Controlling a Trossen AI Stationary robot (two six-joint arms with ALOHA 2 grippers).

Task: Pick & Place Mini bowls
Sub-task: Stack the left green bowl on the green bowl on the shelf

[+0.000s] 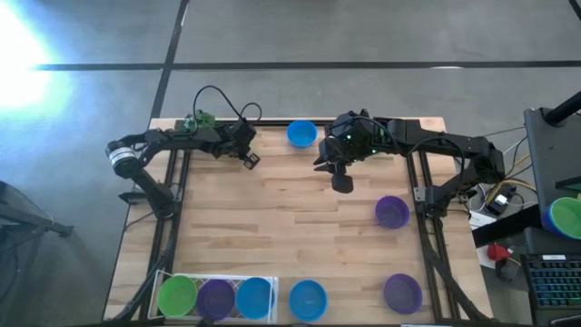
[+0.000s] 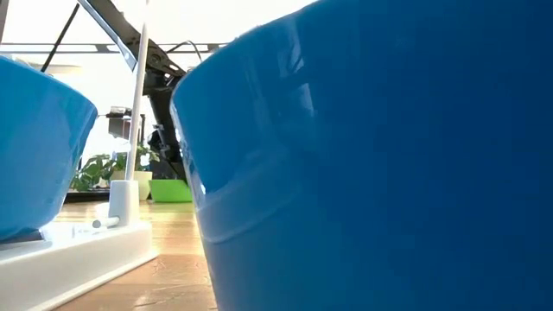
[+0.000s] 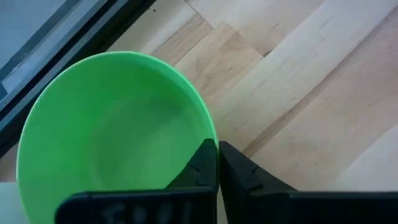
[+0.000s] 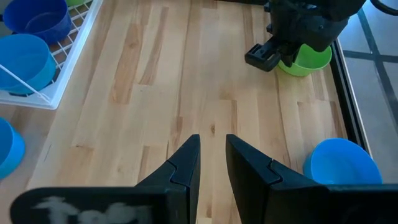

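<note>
A green mini bowl [image 3: 112, 137] stands upright on the wood by the table's far left corner [image 1: 205, 119]. My left gripper [image 3: 217, 152] is over it and shut on its rim. In the right wrist view that arm covers part of the bowl [image 4: 308, 61]. My right gripper [image 4: 212, 152] hangs open above the middle of the table's far half [image 1: 341, 180] with nothing between its fingers. Loose mini bowls lie about: blue [image 1: 301, 133], purple [image 1: 391, 212], purple [image 1: 401, 292] and blue [image 1: 308, 300]. My left gripper pinches the green bowl's rim [image 3: 208, 134] on the side nearest the gripper, one finger [image 3: 199, 168] inside the bowl and the other [image 3: 245, 174] outside. The fingers slant down from above. The bowl sits upright with its base on the table.
A white mesh tray [image 1: 272, 283] at the near left holds a green [image 1: 177, 295], a purple [image 1: 216, 298] and a blue bowl [image 1: 254, 297]. A blue bowl [image 2: 371, 155] fills most of the low view. A leafy toy plant [image 2: 95, 168] stands at the back.
</note>
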